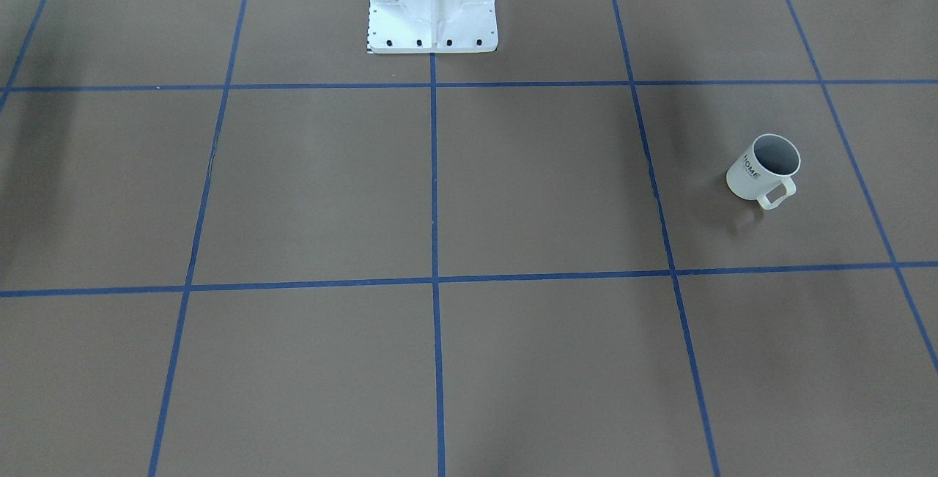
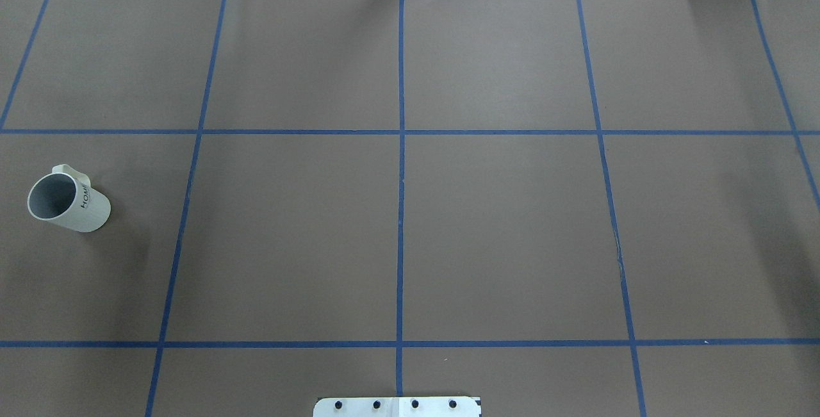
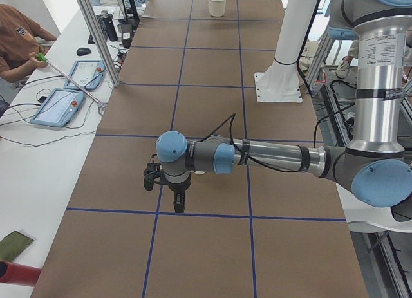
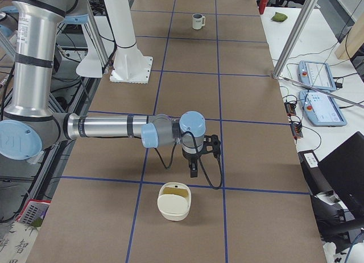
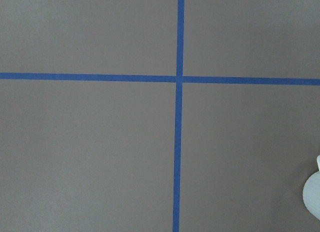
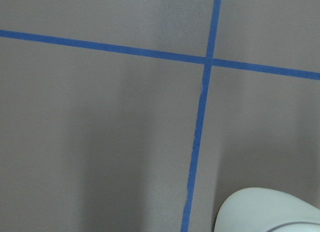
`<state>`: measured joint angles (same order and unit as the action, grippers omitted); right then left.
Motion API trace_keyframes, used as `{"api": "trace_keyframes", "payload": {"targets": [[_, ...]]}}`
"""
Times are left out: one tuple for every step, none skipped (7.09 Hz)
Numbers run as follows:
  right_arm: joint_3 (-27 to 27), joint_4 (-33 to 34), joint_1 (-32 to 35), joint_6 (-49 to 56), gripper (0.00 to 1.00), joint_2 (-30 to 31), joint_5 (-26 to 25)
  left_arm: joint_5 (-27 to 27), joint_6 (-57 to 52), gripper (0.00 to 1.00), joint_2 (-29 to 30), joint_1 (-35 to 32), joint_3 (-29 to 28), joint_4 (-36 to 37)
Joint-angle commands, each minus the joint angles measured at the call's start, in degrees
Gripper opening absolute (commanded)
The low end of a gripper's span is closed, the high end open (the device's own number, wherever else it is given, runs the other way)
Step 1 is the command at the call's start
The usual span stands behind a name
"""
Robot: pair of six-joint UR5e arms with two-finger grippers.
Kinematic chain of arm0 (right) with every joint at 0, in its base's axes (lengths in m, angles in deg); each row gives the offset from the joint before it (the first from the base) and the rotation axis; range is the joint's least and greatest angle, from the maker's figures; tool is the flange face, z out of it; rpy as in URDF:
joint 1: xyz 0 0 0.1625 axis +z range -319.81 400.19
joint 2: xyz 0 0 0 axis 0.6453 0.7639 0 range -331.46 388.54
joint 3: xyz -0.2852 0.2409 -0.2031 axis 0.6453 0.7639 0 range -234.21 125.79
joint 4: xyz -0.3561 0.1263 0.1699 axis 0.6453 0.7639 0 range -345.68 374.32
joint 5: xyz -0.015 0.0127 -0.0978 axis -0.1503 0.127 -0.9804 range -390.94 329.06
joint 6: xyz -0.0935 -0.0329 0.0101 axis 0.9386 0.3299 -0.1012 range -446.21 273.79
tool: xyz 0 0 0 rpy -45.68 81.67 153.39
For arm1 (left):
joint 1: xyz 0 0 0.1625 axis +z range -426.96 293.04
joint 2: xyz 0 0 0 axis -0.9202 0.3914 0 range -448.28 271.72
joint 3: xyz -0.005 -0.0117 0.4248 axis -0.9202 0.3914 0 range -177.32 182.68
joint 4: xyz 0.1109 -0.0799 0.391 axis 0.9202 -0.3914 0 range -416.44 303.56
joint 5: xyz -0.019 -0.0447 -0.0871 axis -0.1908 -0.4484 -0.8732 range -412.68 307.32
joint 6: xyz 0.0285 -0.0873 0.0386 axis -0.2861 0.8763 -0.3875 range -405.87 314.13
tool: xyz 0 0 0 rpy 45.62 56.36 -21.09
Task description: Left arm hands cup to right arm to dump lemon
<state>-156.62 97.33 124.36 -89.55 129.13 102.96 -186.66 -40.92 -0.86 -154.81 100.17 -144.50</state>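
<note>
Brown table [image 2: 500, 231] gridded in blue tape [image 2: 401, 148]; cup [image 2: 67, 202] at nine o'clock overhead. Teach pendants [image 3: 58, 108] on desk [image 3: 38, 172]. Left gripper [image 3: 178, 206], right gripper [image 4: 193, 173]: both empty; open or closed cannot be told.

Item: cup [image 1: 762, 169], one. Small cream-white mug, grey inside, black "HOME" lettering on its side, squared loop handle. Pose: upright, mouth up. Place: well out on my left side, handle turned away from me.
</note>
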Motion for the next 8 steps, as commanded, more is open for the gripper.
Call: {"api": "trace_keyframes", "payload": {"targets": [[-0.1,0.0,-0.1,0.2,1.00,0.0,-0.5,0.0,0.0,1.00,0.2,0.1,0.0,0.0],[-0.1,0.0,-0.1,0.2,1.00,0.0,-0.4,0.0,0.0,1.00,0.1,0.0,0.1,-0.1],[-0.1,0.0,-0.1,0.2,1.00,0.1,-0.4,0.2,0.0,1.00,0.0,0.0,0.0,-0.1],[-0.1,0.0,-0.1,0.2,1.00,0.1,-0.4,0.2,-0.1,1.00,-0.1,0.0,0.1,-0.2],[-0.1,0.0,-0.1,0.2,1.00,0.0,-0.4,0.1,0.0,1.00,-0.2,0.0,0.0,-0.2],[-0.1,0.0,-0.1,0.2,1.00,0.0,-0.4,0.1,-0.1,1.00,-0.1,0.1,0.0,-0.3],[0.1,0.0,-0.2,0.2,1.00,-0.2,-0.5,0.2,-0.1,1.00,0.1,0.1,0.0,-0.3],[0.4,0.0,-0.3,0.2,1.00,-0.2,-0.2,0.1,-0.1,1.00,-0.3,0.0,0.7,-0.3]]}}
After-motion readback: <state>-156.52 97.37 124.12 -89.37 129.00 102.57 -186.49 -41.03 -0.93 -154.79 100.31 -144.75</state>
